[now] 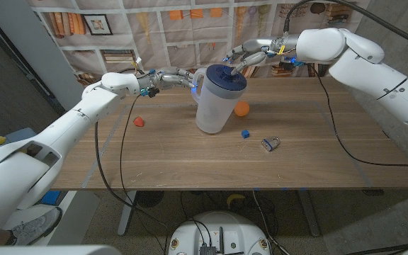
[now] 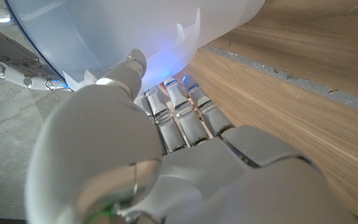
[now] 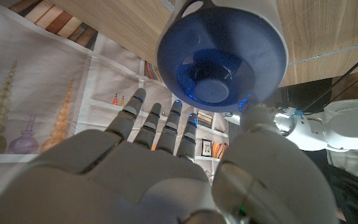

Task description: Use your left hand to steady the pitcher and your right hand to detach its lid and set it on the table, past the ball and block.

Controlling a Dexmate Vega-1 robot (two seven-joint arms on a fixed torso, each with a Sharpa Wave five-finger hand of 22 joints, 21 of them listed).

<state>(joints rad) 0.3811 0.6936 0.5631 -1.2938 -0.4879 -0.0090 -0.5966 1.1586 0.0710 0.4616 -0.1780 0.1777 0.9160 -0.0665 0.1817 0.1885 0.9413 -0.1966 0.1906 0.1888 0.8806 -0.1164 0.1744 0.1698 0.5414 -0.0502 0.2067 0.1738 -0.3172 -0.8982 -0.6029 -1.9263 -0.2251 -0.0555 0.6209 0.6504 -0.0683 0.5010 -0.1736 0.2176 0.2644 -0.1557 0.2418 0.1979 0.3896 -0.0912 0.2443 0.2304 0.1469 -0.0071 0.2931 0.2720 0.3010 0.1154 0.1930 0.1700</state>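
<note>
Where the pitcher [image 1: 213,106] stands, ball [image 1: 241,108] (orange) sits behind.

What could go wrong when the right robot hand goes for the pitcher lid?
1. The right robot hand is open at the lid, not gripping it; a one-sided push could tip the pitcher.
2. The left robot hand only meets the handle side, so the pitcher might swivel.
3. The ball sits close behind; a sliding pitcher could knock it away.

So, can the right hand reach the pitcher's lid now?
Probably yes: the right hand hovers beside the blue lid, fingers spread, with nothing between them. The left hand is at the pitcher handle.
</note>
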